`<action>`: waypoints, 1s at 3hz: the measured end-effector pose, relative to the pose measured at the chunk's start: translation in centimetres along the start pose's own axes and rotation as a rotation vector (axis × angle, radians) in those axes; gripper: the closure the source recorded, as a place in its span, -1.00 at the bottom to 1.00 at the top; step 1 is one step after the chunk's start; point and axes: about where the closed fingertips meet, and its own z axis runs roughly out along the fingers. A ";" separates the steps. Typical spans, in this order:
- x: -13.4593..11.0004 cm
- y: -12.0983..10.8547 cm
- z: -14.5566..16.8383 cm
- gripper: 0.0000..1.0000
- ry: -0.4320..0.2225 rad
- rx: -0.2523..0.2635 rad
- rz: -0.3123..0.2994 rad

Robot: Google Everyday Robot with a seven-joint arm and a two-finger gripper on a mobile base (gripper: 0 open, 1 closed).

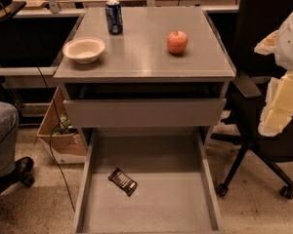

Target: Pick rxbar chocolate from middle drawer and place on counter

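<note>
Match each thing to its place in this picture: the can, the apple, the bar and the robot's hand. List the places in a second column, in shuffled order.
Things:
1. can
2. apple
3. bar
4. hand

Places:
A. on the floor of the open drawer
B. at the right edge of the view, beside the counter, not over it
C. on the counter, back left
D. on the counter, right side

Pairs: 1-C; 2-D; 3-A; 4-B
</note>
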 end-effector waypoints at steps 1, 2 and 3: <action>-0.1 -0.1 0.0 -1.00 -0.006 0.005 0.001; 0.1 -0.5 2.9 -1.00 -0.039 -0.005 0.010; 0.4 -1.1 9.9 -1.00 -0.128 -0.036 0.025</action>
